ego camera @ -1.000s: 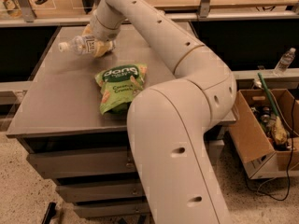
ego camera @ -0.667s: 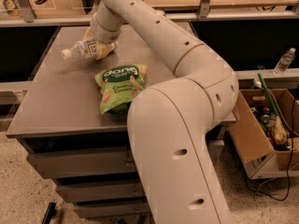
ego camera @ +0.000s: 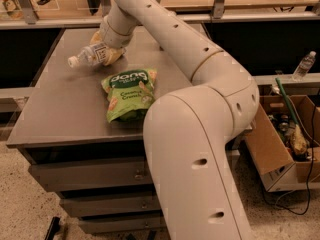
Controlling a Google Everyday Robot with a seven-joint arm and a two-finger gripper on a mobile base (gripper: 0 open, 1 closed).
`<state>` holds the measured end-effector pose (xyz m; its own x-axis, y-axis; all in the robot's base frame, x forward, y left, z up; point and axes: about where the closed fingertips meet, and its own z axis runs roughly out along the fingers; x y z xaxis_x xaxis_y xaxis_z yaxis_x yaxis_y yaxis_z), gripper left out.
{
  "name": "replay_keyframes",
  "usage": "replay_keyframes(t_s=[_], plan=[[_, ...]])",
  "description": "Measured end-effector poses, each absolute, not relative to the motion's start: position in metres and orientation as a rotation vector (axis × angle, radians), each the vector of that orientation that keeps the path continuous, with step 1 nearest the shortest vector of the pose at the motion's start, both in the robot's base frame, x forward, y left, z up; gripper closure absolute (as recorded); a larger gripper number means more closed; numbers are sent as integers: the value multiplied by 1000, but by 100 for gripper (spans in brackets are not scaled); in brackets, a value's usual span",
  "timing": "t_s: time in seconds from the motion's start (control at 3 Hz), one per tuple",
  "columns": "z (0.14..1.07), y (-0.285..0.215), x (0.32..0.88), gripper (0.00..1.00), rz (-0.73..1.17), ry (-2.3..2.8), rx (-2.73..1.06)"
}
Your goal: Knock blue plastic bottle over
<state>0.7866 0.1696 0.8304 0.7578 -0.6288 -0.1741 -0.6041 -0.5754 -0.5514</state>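
The blue plastic bottle [ego camera: 89, 56] is a clear bottle with a white cap and a dark-and-white label. It is tipped over at the back left of the grey table [ego camera: 65, 114], with its cap pointing left. My gripper [ego camera: 111, 53] is right against the bottle's base end, at the end of the arm that reaches across from the right. The bottle's base is hidden behind the gripper.
A green snack bag [ego camera: 129, 93] lies mid-table, just in front of the bottle. My white arm [ego camera: 200, 134] fills the right foreground. An open cardboard box [ego camera: 280, 149] stands on the floor at right, with a small clear bottle [ego camera: 304, 65] on a ledge above it. Shelf rails run behind the table.
The bottle's cap end has dropped lower and shifted slightly toward the table's front. The gripper has stayed against its base end and moved with it a little.
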Motion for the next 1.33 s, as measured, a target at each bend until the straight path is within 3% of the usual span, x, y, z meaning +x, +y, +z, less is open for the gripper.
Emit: replay_keyframes(t_s=[1.0, 1.33], plan=[[826, 168, 782, 14, 12, 943, -2368], [831, 168, 782, 0, 12, 943, -2368]])
